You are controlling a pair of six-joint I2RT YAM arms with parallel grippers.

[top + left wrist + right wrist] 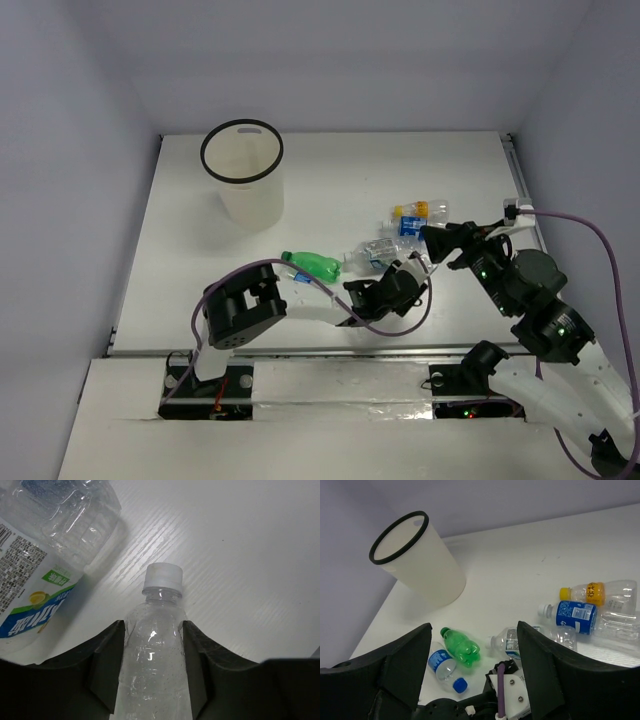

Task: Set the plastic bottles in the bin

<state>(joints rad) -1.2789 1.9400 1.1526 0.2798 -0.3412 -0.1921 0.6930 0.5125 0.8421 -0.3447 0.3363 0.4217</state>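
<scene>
My left gripper (pixel 412 272) (pixel 152 645) is shut on a clear bottle with a white cap (pixel 162 577), one finger on each side of its body, low over the table. My right gripper (pixel 432 240) (pixel 474 627) is open and empty, raised above the bottle pile. A green bottle (pixel 312 264) (pixel 462 647), a blue-capped bottle (pixel 445 670), a clear white-capped bottle (pixel 368 256) (pixel 520 640), a blue-labelled bottle (pixel 410 228) (pixel 575 617) and a yellow-orange-capped bottle (pixel 425 210) (pixel 595 592) lie on the table. The bin (pixel 242 175) (pixel 420 565) stands upright at the back left.
In the left wrist view a labelled bottle (pixel 30 595) and a crumpled clear bottle (pixel 65 510) lie just left of the held one. The left arm's purple cable (pixel 400 325) loops near the table's front edge. Walls enclose the table on three sides.
</scene>
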